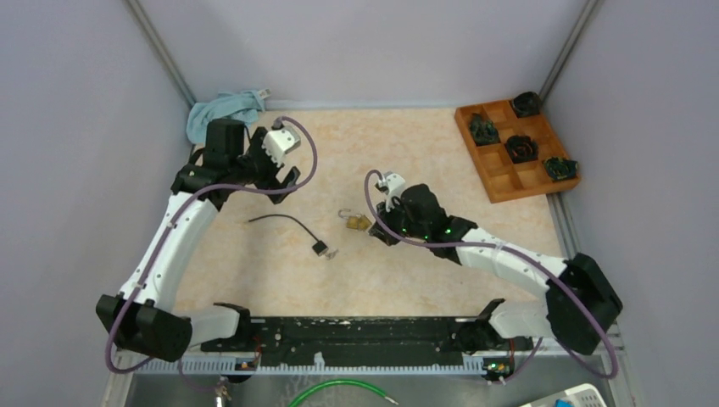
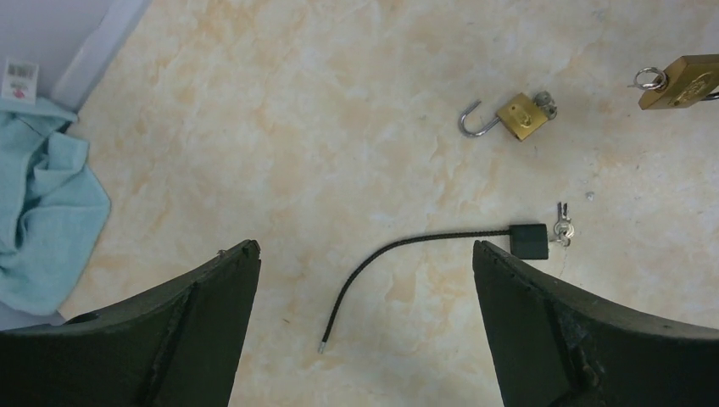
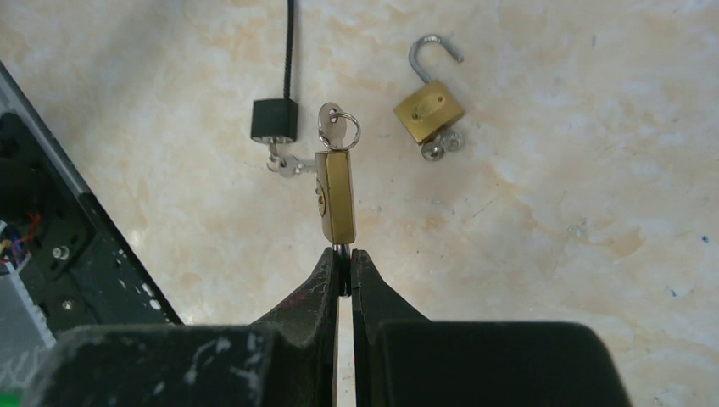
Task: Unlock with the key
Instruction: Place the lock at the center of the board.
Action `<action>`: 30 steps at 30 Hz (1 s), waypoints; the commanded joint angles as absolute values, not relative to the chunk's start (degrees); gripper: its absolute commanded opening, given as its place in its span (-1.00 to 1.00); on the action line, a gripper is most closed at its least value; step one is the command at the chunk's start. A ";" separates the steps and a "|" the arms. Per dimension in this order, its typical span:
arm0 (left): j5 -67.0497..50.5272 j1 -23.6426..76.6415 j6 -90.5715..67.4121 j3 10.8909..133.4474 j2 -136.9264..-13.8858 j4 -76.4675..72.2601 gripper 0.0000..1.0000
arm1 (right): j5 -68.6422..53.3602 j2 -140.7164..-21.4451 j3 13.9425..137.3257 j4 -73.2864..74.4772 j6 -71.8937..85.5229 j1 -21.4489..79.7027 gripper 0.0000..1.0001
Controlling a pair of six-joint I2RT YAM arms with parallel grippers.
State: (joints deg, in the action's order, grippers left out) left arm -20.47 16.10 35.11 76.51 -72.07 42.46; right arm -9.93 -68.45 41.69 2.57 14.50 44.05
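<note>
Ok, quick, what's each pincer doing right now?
Left pincer: open, holding nothing.
Right pincer: closed on a brass padlock with a key in it.

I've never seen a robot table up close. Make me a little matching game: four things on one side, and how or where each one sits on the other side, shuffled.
Things:
1. brass padlock with a key ring at its tip
2. brass padlock with a curved steel shackle
3. black cable lock
4. light blue cloth

States:
A. crumpled by the far left wall
B. lying on the table, shackle swung open
C. pinched in the shut right gripper
D. lying flat, cable end loose

Pairs: 1-C, 2-B, 3-D, 4-A
</note>
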 commanded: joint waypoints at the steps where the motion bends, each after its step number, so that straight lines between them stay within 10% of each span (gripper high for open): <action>1: -21.20 12.95 32.27 68.07 -68.86 38.03 0.98 | -12.80 -74.17 41.46 -6.29 12.93 43.73 -1.00; 13: -23.36 5.71 25.96 44.85 -66.01 16.24 0.98 | -10.38 -82.04 34.59 -10.04 14.45 42.19 -1.00; 15: -23.69 5.09 25.28 42.12 -66.45 12.40 0.98 | -8.64 -80.82 32.83 -10.19 15.51 41.87 -0.65; 19: -24.06 4.37 21.24 38.40 -67.99 3.05 0.98 | -3.62 -76.26 31.99 -7.66 16.47 41.76 0.95; 30: -20.94 0.48 7.00 28.64 -75.45 -27.67 0.98 | 30.89 -56.31 28.85 -10.00 16.04 33.78 0.98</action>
